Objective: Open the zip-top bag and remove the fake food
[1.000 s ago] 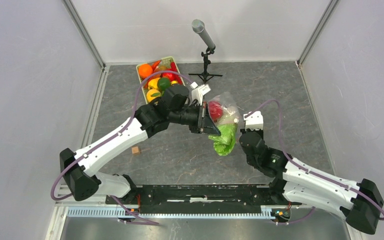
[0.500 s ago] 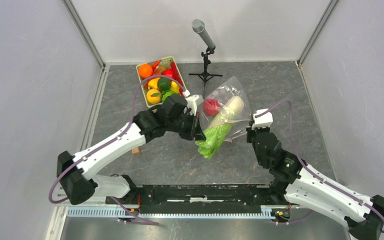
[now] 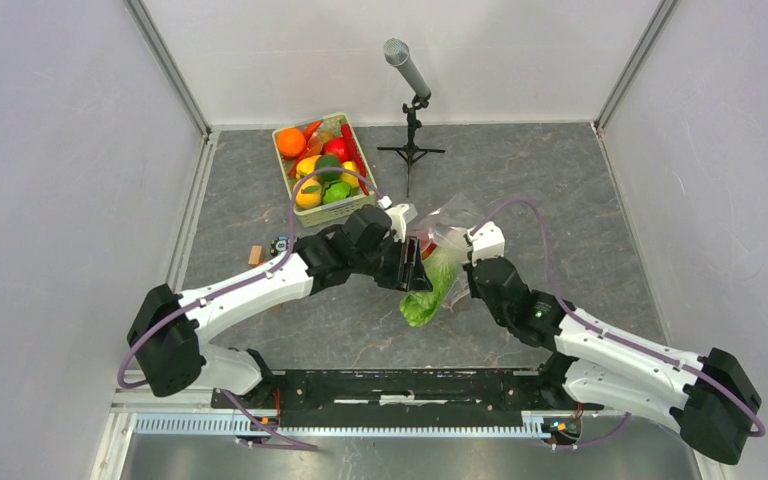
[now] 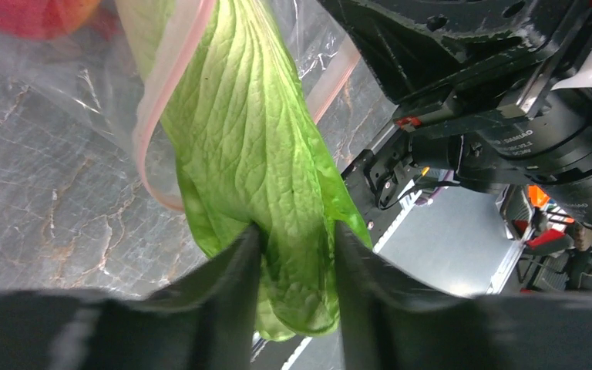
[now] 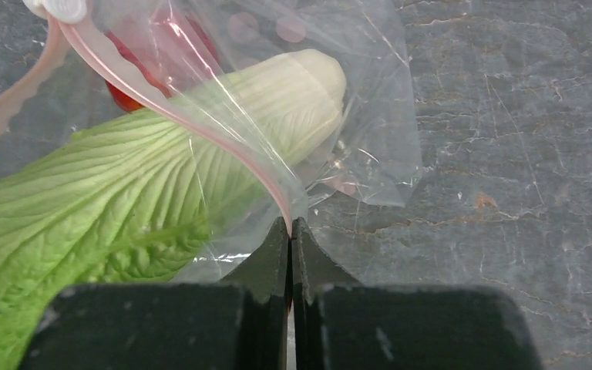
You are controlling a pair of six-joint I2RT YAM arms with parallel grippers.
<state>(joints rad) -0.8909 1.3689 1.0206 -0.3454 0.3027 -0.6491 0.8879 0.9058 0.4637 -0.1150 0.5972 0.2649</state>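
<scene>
Cabbage (image 4: 270, 193) is poking leaf-first out of the bag (image 5: 370, 116), over the table (image 3: 560, 200). Left fingers (image 4: 231, 270) are sitting part open astride the leaf; right fingers (image 5: 270, 270) are pinching the zip edge (image 5: 200, 123) tight. I'd be clamping the leaf, then pulling straight out. Red piece (image 5: 135, 58) is waiting inside; basket (image 3: 322, 170) and mic stand (image 3: 410, 100) are sitting well behind.

Grey marbled tabletop (image 3: 560, 180), plain white walls (image 3: 60, 150), even light
</scene>
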